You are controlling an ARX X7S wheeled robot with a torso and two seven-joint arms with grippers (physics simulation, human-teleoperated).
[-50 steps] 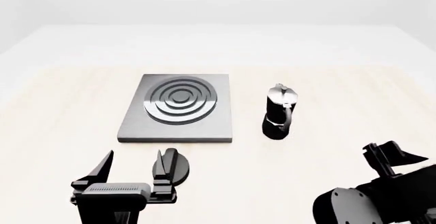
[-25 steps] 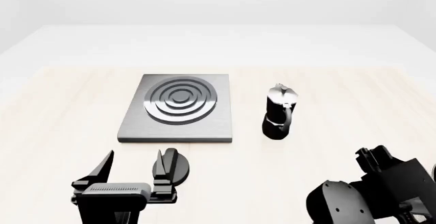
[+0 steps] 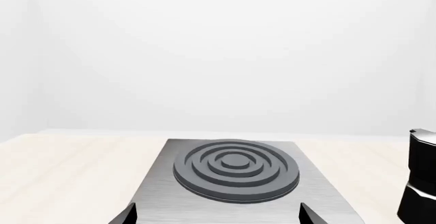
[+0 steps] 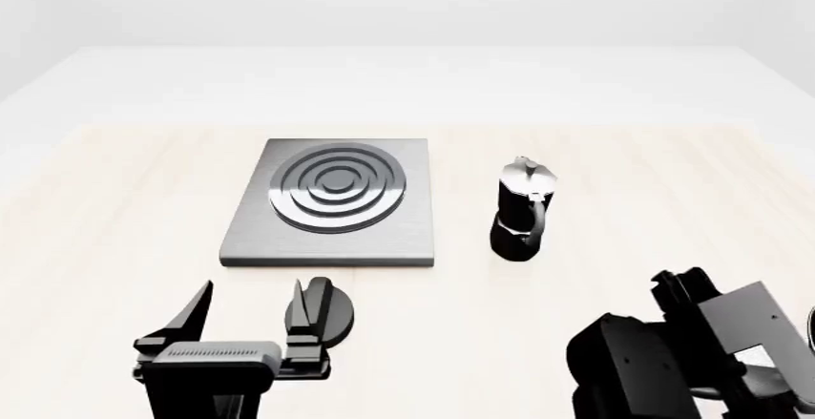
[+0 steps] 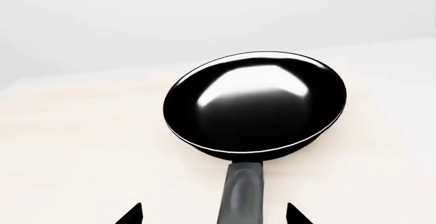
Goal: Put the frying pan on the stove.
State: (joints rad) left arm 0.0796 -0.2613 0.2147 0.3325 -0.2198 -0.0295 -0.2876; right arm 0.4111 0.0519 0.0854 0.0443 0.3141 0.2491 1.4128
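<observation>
frying pan lies flat on the pale worktop, seen clearly only in the right wrist view, handle pointing back toward the camera and sitting between the two fingertips of the right gripper. tips stand wide apart either side of the handle, not touching it, so right gripper is released. in head view the right arm is a dark mass at the near right edge, only a sliver of the pan seen there, at the right edge. stove sits mid-worktop, bare, ring burner up. moka pot stands upright just right of the stove, apart from it. small black knob lies near the front of the stove, just beside the left gripper. left gripper spread wide, nothing between its fingers, hovers in front of the stove.
</observation>
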